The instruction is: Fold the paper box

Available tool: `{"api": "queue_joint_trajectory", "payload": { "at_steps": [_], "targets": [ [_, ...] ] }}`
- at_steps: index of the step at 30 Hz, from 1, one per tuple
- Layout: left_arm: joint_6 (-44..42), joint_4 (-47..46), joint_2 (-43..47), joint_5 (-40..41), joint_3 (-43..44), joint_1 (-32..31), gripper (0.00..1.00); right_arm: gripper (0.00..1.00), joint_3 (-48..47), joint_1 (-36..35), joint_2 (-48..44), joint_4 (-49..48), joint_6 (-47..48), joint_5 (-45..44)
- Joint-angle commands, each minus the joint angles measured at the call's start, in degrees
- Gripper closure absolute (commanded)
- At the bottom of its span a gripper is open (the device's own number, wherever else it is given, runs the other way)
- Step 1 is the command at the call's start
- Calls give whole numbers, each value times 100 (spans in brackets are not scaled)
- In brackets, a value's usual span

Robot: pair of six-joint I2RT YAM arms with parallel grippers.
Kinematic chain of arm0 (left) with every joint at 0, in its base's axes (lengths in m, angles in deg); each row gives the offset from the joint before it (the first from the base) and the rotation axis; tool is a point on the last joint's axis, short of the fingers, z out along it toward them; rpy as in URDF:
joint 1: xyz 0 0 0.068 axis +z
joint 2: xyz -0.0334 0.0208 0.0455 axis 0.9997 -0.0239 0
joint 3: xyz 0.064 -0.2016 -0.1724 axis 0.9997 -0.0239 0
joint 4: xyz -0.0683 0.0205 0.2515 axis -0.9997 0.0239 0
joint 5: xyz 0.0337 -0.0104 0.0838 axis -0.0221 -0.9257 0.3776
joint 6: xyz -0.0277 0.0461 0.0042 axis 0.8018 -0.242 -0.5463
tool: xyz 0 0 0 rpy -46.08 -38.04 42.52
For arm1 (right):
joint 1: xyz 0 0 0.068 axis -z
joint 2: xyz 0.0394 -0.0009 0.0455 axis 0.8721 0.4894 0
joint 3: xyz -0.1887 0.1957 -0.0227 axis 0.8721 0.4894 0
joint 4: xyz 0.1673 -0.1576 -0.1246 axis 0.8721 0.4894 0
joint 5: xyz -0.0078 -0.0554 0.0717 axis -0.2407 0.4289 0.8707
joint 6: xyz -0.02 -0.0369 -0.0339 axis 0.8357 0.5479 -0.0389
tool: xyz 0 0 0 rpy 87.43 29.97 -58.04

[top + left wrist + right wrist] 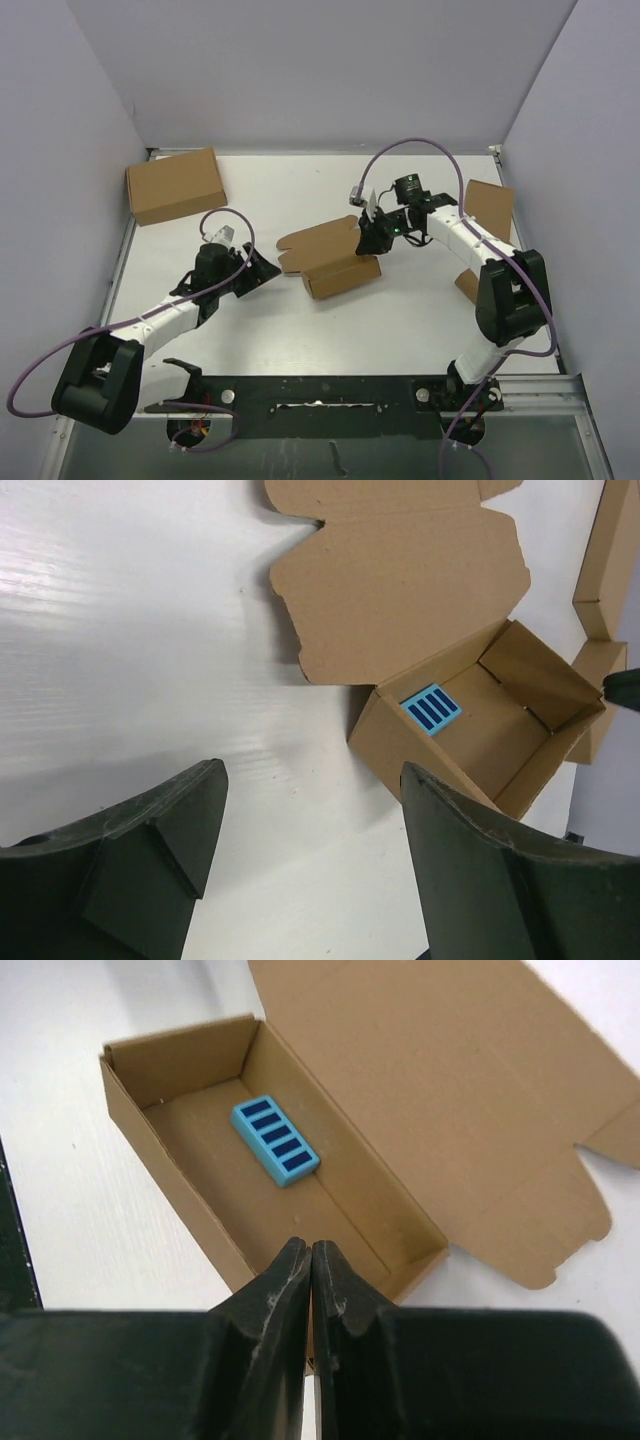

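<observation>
The paper box stands half-folded at mid-table: an open oblong tray with its lid flap lying flat behind it. A small blue ribbed block lies on the tray floor. My right gripper hovers over the tray's near end, its fingers pressed together with nothing between them; from above, the right gripper sits at the tray's right end. My left gripper stands open over bare table, left of the box and apart from it. From above, the left gripper points toward the tray.
A larger closed brown carton sits at the back left. Two more brown boxes stand by the right wall behind the right arm. Grey walls enclose the white table on three sides.
</observation>
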Motion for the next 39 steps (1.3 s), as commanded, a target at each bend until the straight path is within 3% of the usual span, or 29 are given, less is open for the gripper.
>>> {"api": "queue_joint_trajectory", "payload": {
  "at_steps": [1, 18, 29, 39],
  "targets": [
    [330, -490, 72, 151, -18, 132, 30, 95, 164, -130, -43, 65, 275, -421],
    [682, -1517, -1449, -321, 440, 139, 29, 98, 840, -346, -324, 468, 734, -470],
    [849, -2073, -2339, -661, 877, 142, 33, 98, 798, -390, -120, 586, 781, -500],
    [969, -2576, -3194, -1391, 1332, 436, 56, 99, 806, -385, -133, 605, 819, -500]
  ]
}}
